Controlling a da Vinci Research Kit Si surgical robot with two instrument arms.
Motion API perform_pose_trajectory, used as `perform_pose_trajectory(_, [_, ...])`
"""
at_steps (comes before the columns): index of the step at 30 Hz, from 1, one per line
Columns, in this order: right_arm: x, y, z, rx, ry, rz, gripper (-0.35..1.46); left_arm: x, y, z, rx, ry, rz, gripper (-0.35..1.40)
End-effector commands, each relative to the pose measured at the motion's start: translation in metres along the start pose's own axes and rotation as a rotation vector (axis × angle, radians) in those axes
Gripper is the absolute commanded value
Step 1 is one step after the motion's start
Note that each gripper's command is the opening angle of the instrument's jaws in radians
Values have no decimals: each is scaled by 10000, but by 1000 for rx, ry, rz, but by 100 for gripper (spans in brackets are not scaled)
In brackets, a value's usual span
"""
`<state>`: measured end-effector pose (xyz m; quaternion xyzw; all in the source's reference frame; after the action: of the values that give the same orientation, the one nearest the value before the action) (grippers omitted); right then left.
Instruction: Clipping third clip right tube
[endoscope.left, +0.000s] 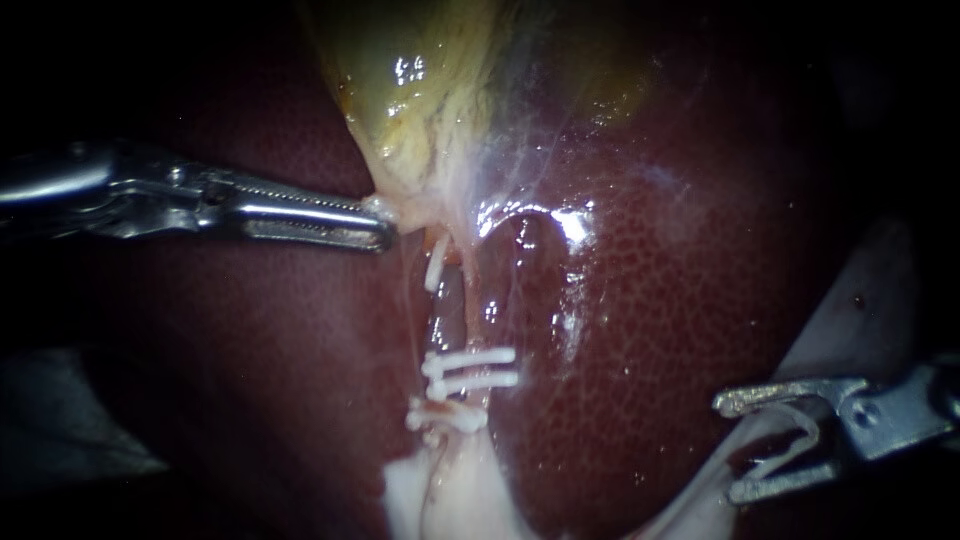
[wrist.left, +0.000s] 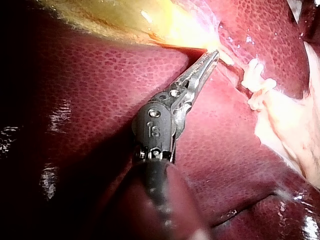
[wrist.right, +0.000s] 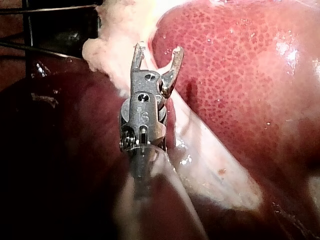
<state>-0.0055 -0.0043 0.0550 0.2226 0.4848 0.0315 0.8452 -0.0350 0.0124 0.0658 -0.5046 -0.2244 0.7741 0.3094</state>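
My left instrument (endoscope.left: 383, 232) clamps the gallbladder (endoscope.left: 420, 90), clips (endoscope.left: 470, 370) sit on the tube (endoscope.left: 450, 312), but my right instrument (endoscope.left: 735, 447), jaws apart, hangs well off.

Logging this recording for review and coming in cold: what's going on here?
The left instrument is shut on the gallbladder at its narrow lower end, over the liver. In the endoscope view, just below that, several white clips already sit across the tubes. The right instrument stands open, off to the side and well clear of the tubes, so no clip is going on at this moment.
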Motion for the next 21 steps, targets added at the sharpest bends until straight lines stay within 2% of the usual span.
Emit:
perform_pose_trajectory(1, [0,0,-1,1,0,0,49,0,1,-1,-1,0,0,-35])
perform_pose_trajectory(5, [0,0,-1,4,1,0,49,10,-1,-16,-11,-2,-5,-35])
perform_pose_trajectory(9, [0,0,-1,7,1,0,49,24,-6,-46,9,2,-14,-35])
perform_pose_trajectory(11, [0,0,-1,7,1,0,49,31,-7,-62,18,15,-26,-35])
perform_pose_trajectory(14, [0,0,-1,6,1,1,49,38,-7,-76,27,22,-20,-35])
perform_pose_trajectory(21, [9,9,15,31,16,9,49,37,-4,-73,31,22,-20,-35])
